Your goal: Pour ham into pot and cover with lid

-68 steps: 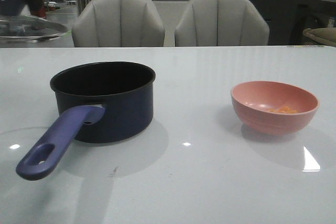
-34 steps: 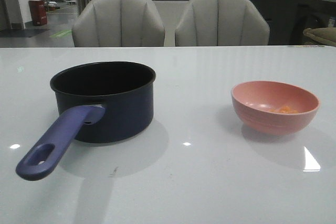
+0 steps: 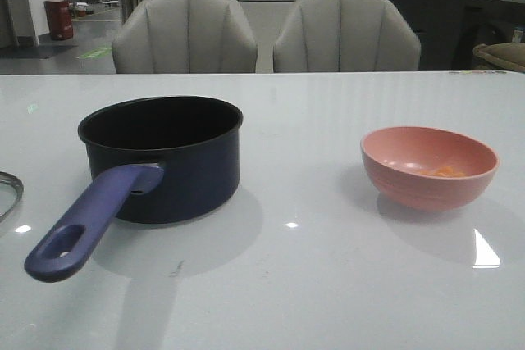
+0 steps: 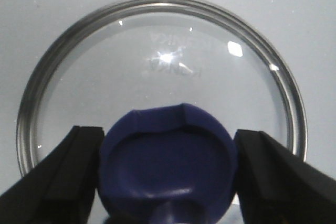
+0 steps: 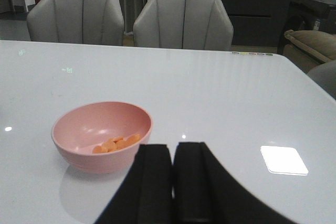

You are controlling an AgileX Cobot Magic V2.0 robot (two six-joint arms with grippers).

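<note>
Jaws: left straddles the round clear glass lid's point(image 4: 157, 85) blue knob, grip uncertain; right closed empty. Lid, raised a second ago, now sits at desk's point(image 3: 328, 284) left edge, leaving the dark navy pot point(image 3: 168, 157) open for the orange-pink ham slices point(image 5: 116, 144)

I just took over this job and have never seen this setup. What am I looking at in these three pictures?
It is a two-armed robot at a white table. The front picture looks forward over the table: a navy pot, empty as far as it shows, and a pink bowl holding the ham slices. The other two pictures come from cameras on each wrist. The left hand has its fingers on either side of the lid's blue knob. The right hand is shut and holds nothing.
</note>
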